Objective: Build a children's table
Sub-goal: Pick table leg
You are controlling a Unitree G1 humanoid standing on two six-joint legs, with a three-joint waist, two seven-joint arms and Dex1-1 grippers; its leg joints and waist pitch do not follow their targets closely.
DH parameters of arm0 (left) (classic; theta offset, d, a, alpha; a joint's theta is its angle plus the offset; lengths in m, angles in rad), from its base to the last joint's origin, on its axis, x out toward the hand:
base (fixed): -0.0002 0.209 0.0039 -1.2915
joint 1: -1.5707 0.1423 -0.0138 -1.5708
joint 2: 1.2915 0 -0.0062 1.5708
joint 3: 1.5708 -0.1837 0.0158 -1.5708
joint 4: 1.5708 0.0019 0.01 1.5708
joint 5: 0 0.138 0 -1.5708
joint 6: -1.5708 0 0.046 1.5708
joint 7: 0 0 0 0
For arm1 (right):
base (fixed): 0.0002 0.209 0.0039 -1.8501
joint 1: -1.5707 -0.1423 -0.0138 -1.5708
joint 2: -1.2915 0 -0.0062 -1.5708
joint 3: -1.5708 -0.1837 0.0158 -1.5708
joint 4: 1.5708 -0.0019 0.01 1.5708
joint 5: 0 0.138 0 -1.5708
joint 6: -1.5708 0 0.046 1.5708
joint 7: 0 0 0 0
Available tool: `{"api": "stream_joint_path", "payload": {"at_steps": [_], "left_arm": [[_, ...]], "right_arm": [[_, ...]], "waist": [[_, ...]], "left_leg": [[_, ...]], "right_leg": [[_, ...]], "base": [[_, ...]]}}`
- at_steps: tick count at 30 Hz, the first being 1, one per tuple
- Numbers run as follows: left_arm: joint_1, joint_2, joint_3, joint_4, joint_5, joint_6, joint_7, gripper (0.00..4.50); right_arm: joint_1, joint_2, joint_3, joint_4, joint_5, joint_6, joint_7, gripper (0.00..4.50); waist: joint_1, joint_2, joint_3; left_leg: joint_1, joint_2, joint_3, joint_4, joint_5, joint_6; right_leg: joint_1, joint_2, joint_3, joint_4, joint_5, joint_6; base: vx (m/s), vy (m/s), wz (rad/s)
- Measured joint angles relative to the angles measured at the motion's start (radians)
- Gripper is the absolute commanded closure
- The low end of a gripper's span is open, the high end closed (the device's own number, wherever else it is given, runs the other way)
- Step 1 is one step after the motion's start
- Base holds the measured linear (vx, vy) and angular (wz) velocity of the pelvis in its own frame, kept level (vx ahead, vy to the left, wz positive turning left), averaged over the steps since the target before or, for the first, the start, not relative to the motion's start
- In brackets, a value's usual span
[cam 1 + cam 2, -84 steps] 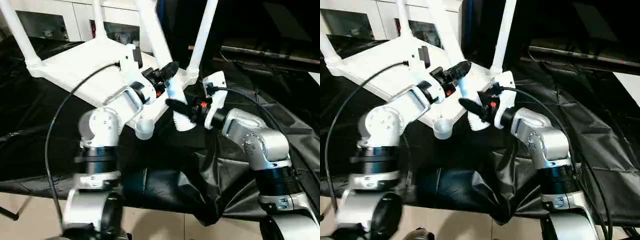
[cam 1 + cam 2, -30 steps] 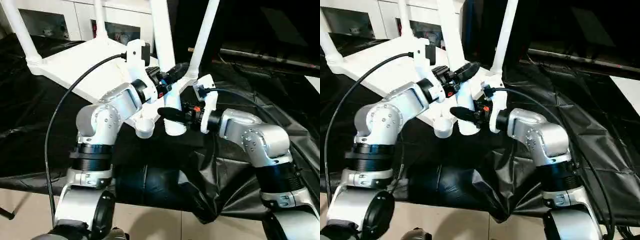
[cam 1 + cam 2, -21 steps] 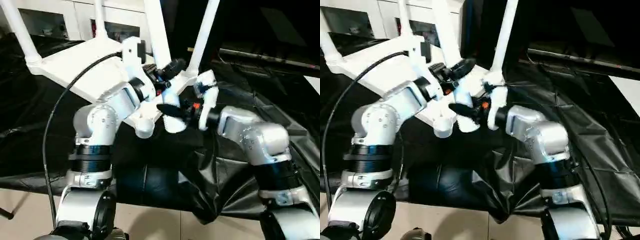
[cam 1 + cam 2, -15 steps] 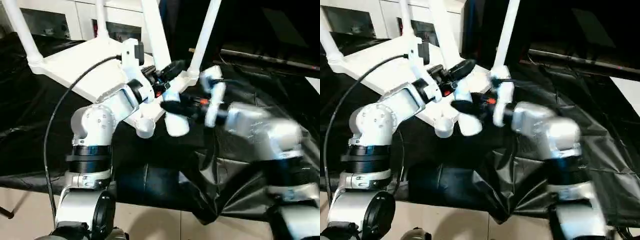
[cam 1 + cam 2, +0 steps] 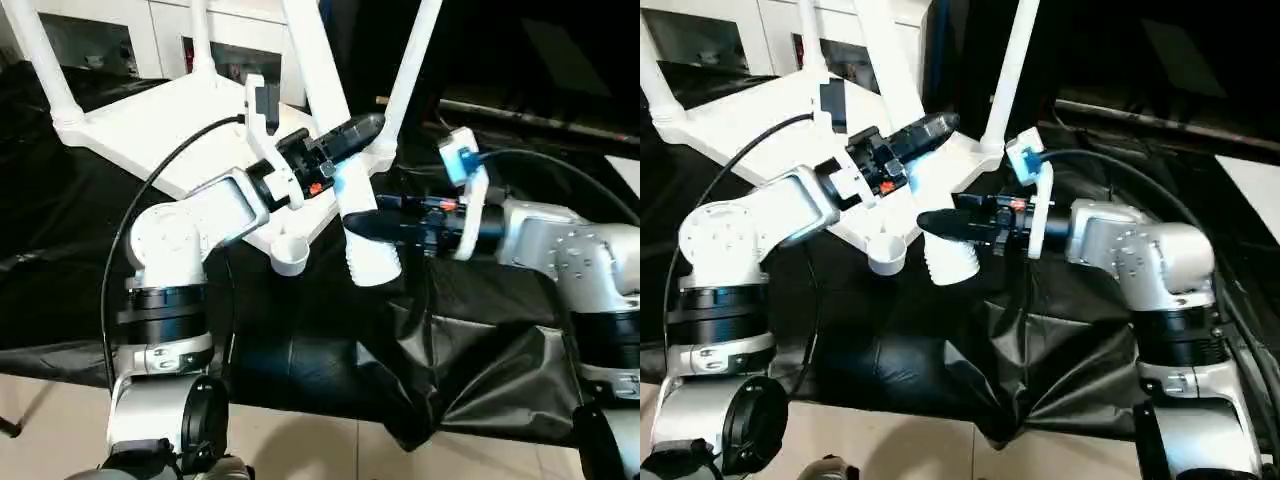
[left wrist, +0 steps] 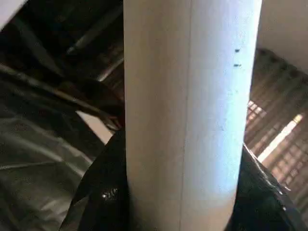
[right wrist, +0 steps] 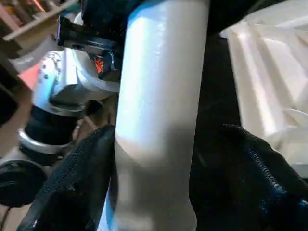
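White tubular leg (image 5: 345,175), ridged end, tilted upright

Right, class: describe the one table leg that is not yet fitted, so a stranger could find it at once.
Start at the upturned white tabletop on the black-covered work table. Near its empty corner socket, the loose leg slants between the left gripper and right gripper. Unlike the three seated legs, its ribbed end hangs free.

The white tabletop (image 5: 170,135) lies upside down with three legs (image 5: 409,75) upright; a fourth, loose leg (image 5: 335,150) is held in the air.
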Motion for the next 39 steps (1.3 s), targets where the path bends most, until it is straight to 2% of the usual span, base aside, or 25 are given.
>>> {"api": "stream_joint_path", "payload": {"at_steps": [7, 12, 18, 20, 26, 39], "left_arm": [[0.005, 0.031, -0.034, -0.041, -0.009, 0.002, -0.050, 2.60], [0.014, 0.118, -0.194, -0.082, 0.091, -0.031, -0.152, 2.60], [0.010, 0.158, -0.279, -0.074, 0.139, -0.050, -0.231, 2.60], [-0.001, 0.161, -0.284, -0.053, 0.148, -0.067, -0.259, 2.60], [-0.022, 0.157, -0.285, -0.035, 0.146, -0.073, -0.310, 2.60], [-0.022, 0.153, -0.284, -0.030, 0.127, -0.075, -0.378, 2.60]], "right_arm": [[0.000, 0.000, 0.004, -0.005, 0.018, 0.004, 0.018, 1.07], [0.000, 0.000, 0.011, -0.006, 0.012, -0.004, 0.016, 1.07], [0.017, -0.001, 0.046, -0.013, -0.011, -0.035, 0.023, 1.07], [0.030, -0.002, 0.064, -0.022, -0.022, -0.044, 0.028, 1.07], [0.065, -0.008, 0.071, -0.053, -0.021, -0.045, 0.034, 1.07], [0.087, 0.002, 0.080, -0.058, 0.001, -0.050, 0.070, 1.07]], "waist": [[0.006, -0.002, 0.000], [0.017, -0.002, 0.000], [0.022, 0.000, 0.000], [0.023, 0.008, 0.001], [0.021, 0.022, 0.001], [0.022, 0.025, 0.002]], "left_leg": [[0.000, 0.000, 0.000, 0.000, 0.001, -0.001], [0.000, 0.000, 0.000, 0.000, 0.001, -0.001], [0.000, 0.000, 0.000, 0.000, 0.002, -0.002], [0.000, 0.000, -0.001, 0.000, 0.002, -0.002], [0.001, 0.000, -0.001, 0.000, 0.003, -0.005], [0.001, 0.001, -0.001, -0.001, 0.004, -0.006]], "right_leg": [[0.000, 0.000, 0.000, 0.000, 0.001, 0.000], [0.000, 0.000, 0.000, 0.000, 0.001, 0.001], [0.000, 0.000, 0.000, 0.000, 0.002, 0.001], [0.001, 0.000, 0.000, 0.000, 0.003, 0.001], [0.001, 0.000, -0.001, 0.000, 0.004, 0.000], [0.001, 0.000, -0.001, 0.000, 0.005, 0.000]], "base": [[0.000, 0.000, 0.00], [0.000, 0.000, 0.00], [0.000, 0.000, 0.00], [0.000, 0.000, 0.00], [0.000, 0.000, 0.00], [0.000, 0.000, 0.00]]}}
